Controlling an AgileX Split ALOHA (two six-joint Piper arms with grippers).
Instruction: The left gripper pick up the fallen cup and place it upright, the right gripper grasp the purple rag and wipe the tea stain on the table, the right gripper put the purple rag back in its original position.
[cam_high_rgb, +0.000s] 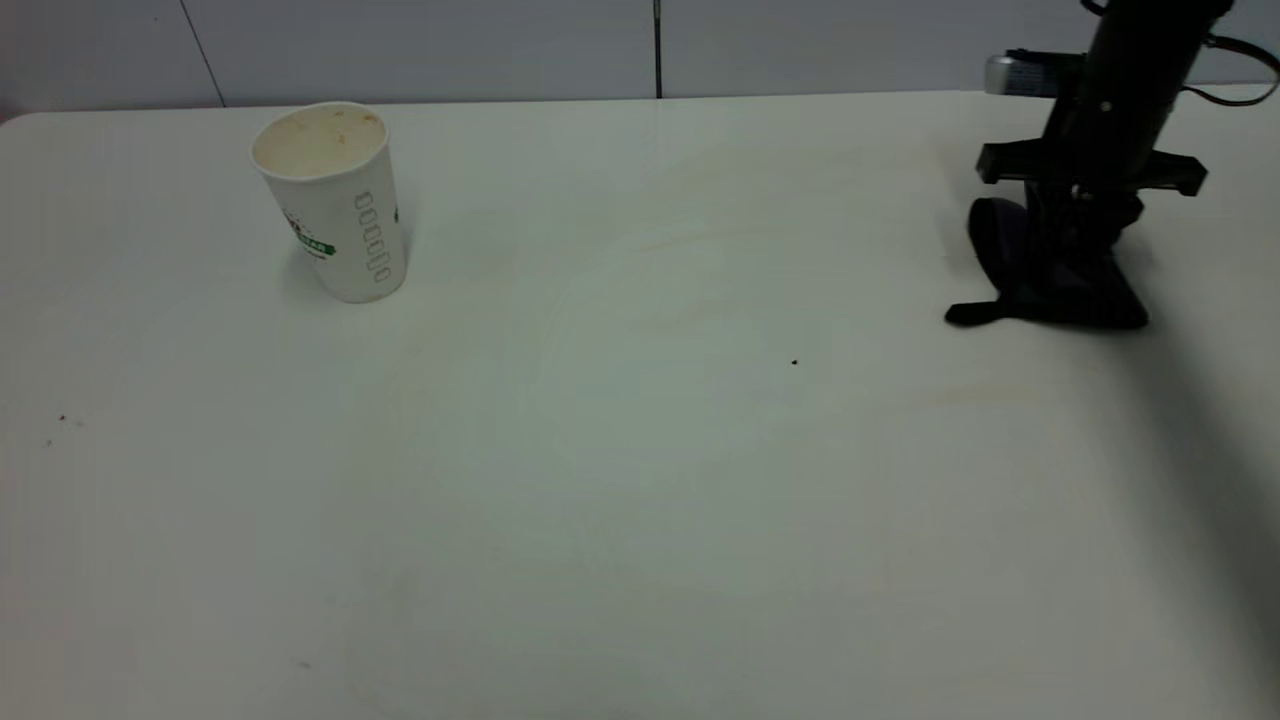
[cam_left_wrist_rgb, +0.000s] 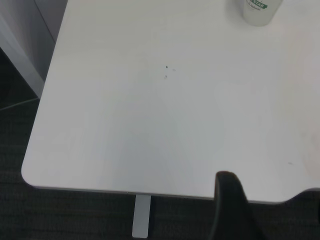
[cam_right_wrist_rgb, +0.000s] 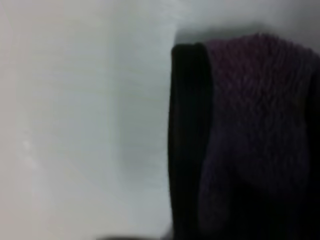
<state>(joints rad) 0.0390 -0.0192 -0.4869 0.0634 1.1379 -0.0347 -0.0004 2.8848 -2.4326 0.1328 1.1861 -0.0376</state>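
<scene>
The rag (cam_high_rgb: 1050, 280) lies at the table's (cam_high_rgb: 640, 480) far right under the right gripper (cam_high_rgb: 1075, 255), whose grip I cannot tell. Its wrist view shows purple plush (cam_right_wrist_rgb: 260, 125). The cup (cam_high_rgb: 335, 200) stands upright far left, open tabletop between. The left gripper (cam_left_wrist_rgb: 232, 210) hangs past the near edge, grip unclear.

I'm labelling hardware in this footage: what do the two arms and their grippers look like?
The right gripper is matte black, on a thick black cylindrical wrist with a flat black crossbar. A small silver-grey box sits beside the wrist, and a dark cable loops behind it. Of the left gripper, only a narrow, dark, rounded tip shows. No markings are legible.
</scene>
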